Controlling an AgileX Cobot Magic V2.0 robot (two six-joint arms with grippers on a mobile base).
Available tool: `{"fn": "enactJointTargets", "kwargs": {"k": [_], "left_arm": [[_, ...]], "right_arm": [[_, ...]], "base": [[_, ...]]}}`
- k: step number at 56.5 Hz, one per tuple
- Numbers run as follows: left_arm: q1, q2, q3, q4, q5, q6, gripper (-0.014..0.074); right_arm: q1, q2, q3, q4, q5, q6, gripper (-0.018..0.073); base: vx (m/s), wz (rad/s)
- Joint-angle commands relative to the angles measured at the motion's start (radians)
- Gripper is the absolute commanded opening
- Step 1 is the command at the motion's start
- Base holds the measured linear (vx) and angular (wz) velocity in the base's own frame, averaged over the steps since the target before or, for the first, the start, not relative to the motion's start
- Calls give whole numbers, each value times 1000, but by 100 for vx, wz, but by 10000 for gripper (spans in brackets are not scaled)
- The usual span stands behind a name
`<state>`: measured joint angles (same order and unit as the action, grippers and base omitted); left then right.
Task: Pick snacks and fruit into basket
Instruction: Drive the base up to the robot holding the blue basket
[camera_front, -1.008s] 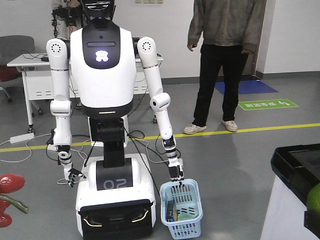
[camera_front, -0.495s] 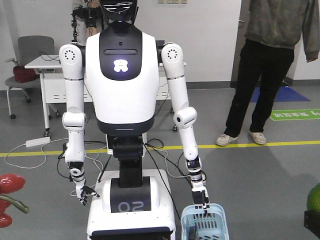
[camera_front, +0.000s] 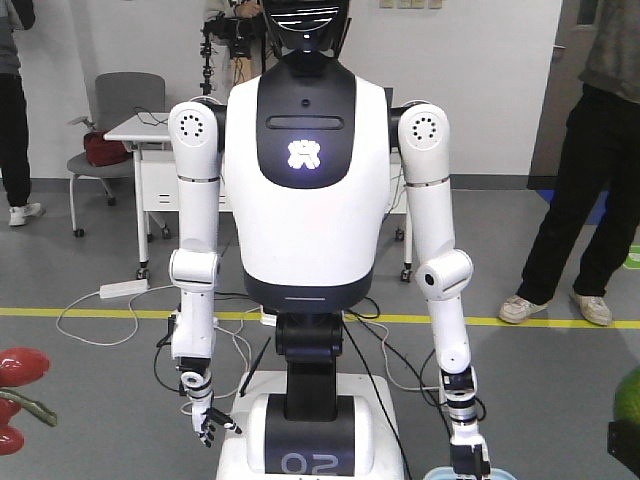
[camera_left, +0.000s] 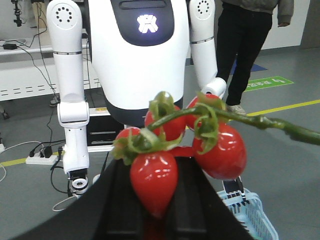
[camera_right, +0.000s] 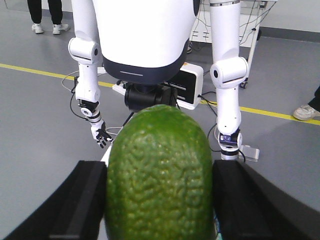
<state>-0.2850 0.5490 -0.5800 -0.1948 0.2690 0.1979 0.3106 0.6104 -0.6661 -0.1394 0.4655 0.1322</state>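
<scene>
**Both grippers loaded, a white humanoid ahead**

Nearest to us, low in the left wrist frame, our left gripper (camera_left: 155, 200) was clamped on the red fruit (camera_left: 155, 182), a glossy cluster of rounded lobes on a green stem (camera_left: 260, 122) that ran off toward the right edge. In the right wrist frame, our right gripper (camera_right: 160, 200) held the green bumpy-skinned fruit (camera_right: 159, 172), its dark pads (camera_right: 82, 197) pressed against both sides; the fruit filled the lower centre of the frame.

Just beyond the red fruit, at the lower right of the left wrist frame, the light blue basket (camera_left: 255, 215) hung from the white humanoid's hand; we could not see inside it.

Behind that stood the white humanoid robot (camera_front: 305, 200), filling the centre of the front frame, both arms hanging down.

Farther back, at the upper left, were a white table (camera_front: 140, 130) and a grey chair (camera_front: 125, 100), and a person in dark trousers (camera_front: 575, 220) stood at the right edge.
</scene>
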Motion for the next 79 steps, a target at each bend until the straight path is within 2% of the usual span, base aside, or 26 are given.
{"fn": "enactJointTargets", "kwargs": {"k": [1,37,79], "left_arm": [[-4,5,-30,-9,-85,-8,2],[-4,5,-30,-9,-85,-8,2],[-4,5,-30,-9,-85,-8,2]], "right_arm": [[-5,4,-30,-14,-88,-6,-9],[-5,4,-30,-14,-88,-6,-9],[-5,4,-30,-14,-88,-6,-9]], "base": [[29,18],[20,2],[4,-4]]}}
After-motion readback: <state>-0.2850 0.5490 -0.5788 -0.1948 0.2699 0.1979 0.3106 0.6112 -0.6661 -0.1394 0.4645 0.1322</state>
